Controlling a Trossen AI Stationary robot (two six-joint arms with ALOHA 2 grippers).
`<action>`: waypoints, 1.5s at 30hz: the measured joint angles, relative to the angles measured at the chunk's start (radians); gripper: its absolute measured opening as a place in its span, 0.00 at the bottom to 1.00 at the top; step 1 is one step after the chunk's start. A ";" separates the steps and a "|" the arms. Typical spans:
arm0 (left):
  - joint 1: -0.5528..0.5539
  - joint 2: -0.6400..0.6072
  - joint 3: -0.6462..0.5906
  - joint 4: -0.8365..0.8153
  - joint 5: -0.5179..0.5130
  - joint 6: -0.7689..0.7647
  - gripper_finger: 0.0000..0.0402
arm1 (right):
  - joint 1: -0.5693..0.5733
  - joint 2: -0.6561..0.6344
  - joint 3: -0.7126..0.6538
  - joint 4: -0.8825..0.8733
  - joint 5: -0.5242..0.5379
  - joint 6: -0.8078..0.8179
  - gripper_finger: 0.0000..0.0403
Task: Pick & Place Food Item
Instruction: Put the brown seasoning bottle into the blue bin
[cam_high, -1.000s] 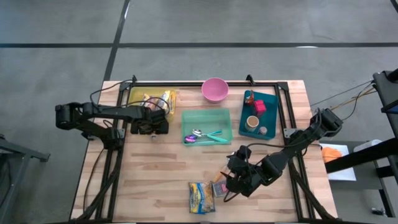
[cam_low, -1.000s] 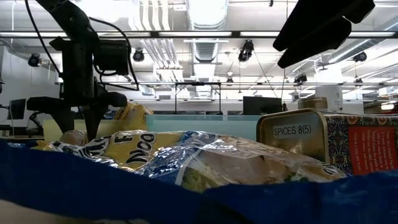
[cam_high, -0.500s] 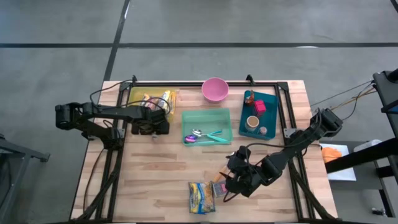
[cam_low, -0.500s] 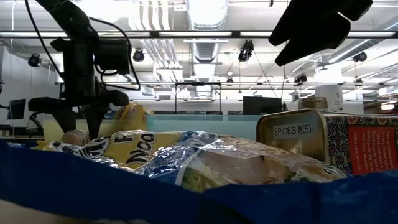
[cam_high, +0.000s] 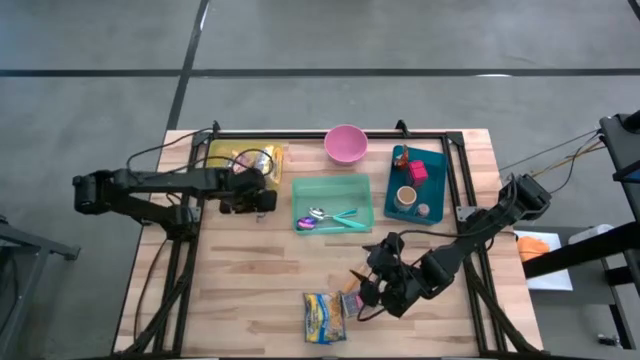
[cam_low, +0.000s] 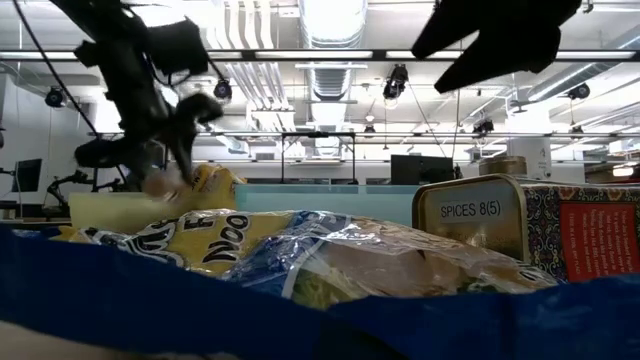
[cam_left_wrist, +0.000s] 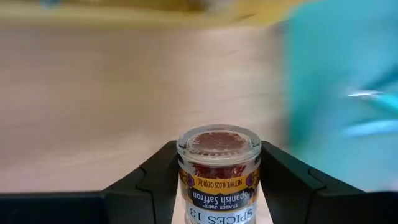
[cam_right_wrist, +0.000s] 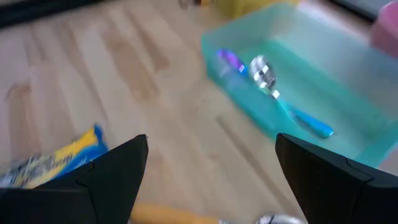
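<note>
We are watching the left gripper clamping a small glass spice jar, the saffron label reading plainly between the two dark fingers, and in the high view we are seeing that gripper hanging between the yellow tray and the green bin, over the wooden table. In the low view the jar is looking tilted in the grip, and that is what we are worrying about: the fingers are pinching smooth round glass low on its body, so a quick swing could let it twist or slide out, and a drop onto bare wood could send it rolling or crack it. We are also judging that the green bin's near wall is standing close by the path, so a low carry could clip the rim and knock the jar askew. Over on the other side, the right gripper is hovering with its jaws spread wide and nothing in them, just beside the noodle packet and a small box near the front edge; its wrist view is showing the packet close by and the spoon lying in the bin beyond. We cannot tell where the jar is bound.
</note>
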 joint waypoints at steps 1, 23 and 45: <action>-0.005 -0.025 0.000 0.021 -0.013 -0.001 0.46 | 0.004 0.000 0.000 0.001 0.028 0.009 0.87; -0.211 0.014 -0.001 1.154 -0.113 0.259 0.46 | -0.070 0.251 0.016 0.901 0.743 -1.038 0.87; -0.226 0.127 0.001 1.412 -0.003 0.153 0.46 | -0.163 0.316 0.288 1.005 0.673 -1.481 0.87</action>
